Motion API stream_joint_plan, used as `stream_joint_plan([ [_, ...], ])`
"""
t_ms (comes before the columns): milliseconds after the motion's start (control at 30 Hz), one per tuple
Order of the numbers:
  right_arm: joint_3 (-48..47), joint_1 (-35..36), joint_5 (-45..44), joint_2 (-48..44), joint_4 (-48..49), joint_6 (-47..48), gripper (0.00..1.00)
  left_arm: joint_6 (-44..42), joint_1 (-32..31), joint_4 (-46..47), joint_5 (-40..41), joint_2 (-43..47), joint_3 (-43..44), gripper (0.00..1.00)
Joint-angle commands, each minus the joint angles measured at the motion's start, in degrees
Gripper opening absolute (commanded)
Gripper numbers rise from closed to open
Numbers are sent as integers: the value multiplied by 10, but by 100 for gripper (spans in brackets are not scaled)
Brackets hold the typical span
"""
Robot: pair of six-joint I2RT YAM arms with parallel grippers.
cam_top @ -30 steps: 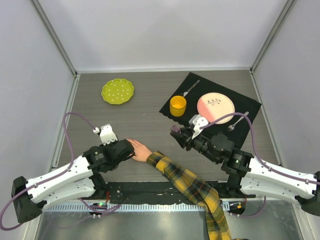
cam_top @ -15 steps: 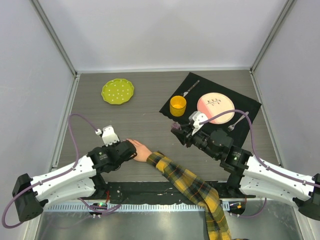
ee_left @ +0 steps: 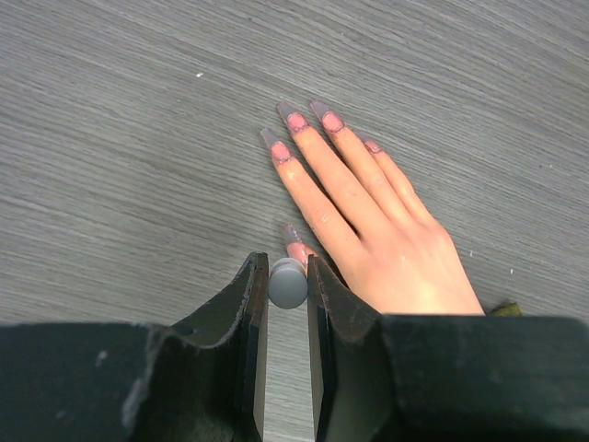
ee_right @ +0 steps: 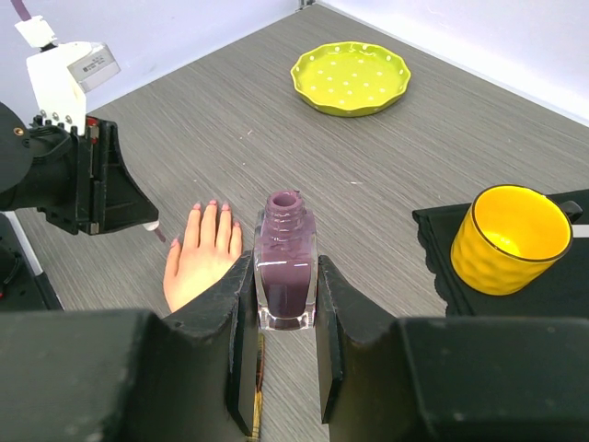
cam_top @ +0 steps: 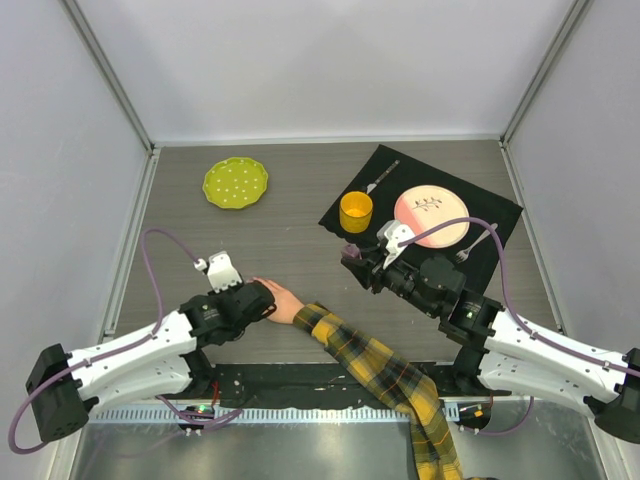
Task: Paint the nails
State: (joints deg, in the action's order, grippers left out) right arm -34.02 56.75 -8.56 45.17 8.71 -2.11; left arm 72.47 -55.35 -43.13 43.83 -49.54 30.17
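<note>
Nails [ee_left: 286, 112] are laid on the bench [ee_left: 110, 138]; left hand [ee_left: 286, 267] is clamped on a cap [ee_left: 287, 284], right hand [ee_right: 285, 269] on a bottle [ee_right: 286, 249].

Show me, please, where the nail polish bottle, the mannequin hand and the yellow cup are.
nail polish bottle [ee_right: 286, 276], right wrist view, on its purple glass body.
mannequin hand [ee_left: 396, 253], left wrist view, on the back of the hand.
yellow cup [ee_right: 502, 265], right wrist view, on its outer wall.

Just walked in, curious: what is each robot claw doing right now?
The left gripper is shut on the grey brush cap, beside the mannequin hand.
The right gripper is shut on the uncapped purple polish bottle.
</note>
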Motion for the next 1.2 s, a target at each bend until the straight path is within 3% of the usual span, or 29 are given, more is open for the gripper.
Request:
stream_joint_plan([
  [0, -9, -3, 8, -2, 38, -9, 1, -8, 7, 31, 16, -12, 3, 0],
  [1167, -6, -11, 18, 10, 42, -11, 1, -47, 53, 77, -28, -31, -7, 0],
])
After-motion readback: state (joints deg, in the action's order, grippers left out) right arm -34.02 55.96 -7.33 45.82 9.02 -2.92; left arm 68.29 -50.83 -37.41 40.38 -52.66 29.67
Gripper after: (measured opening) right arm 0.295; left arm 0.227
